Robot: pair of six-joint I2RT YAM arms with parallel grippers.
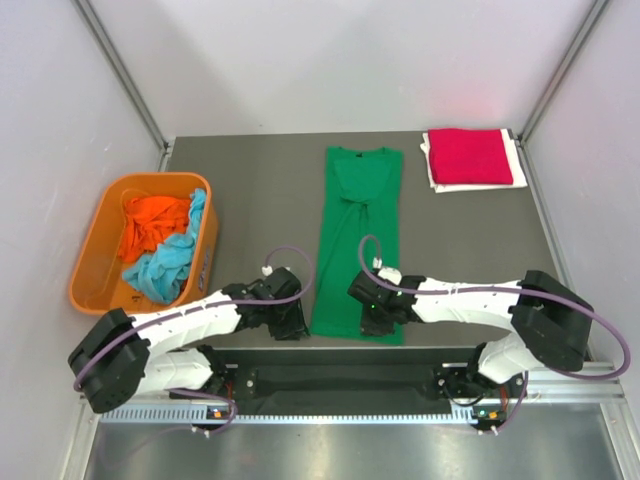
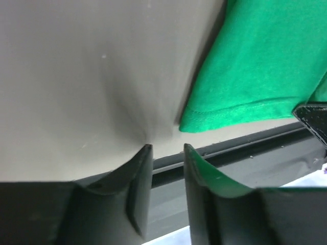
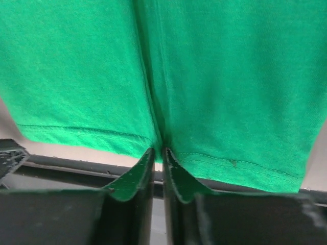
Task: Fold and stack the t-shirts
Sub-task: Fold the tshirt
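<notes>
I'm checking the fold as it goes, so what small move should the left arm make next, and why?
Probably slide the left gripper right onto the green t-shirt at its hem corner and close. Its jaws stand open over bare table, while the right gripper pinches the hem alone.

- Four shirts: one green shirt (image 1: 360, 240), one red shirt (image 1: 468, 155), one orange shirt (image 1: 155, 220), one blue shirt (image 1: 165, 265).
- One white cloth (image 1: 519, 172).
- One tub (image 1: 92, 255).
- Two arms: left arm (image 1: 190, 320), right arm (image 1: 470, 297).
- Two grippers: left gripper (image 2: 167, 153), right gripper (image 3: 158, 153).
- One table (image 1: 250, 190).
</notes>
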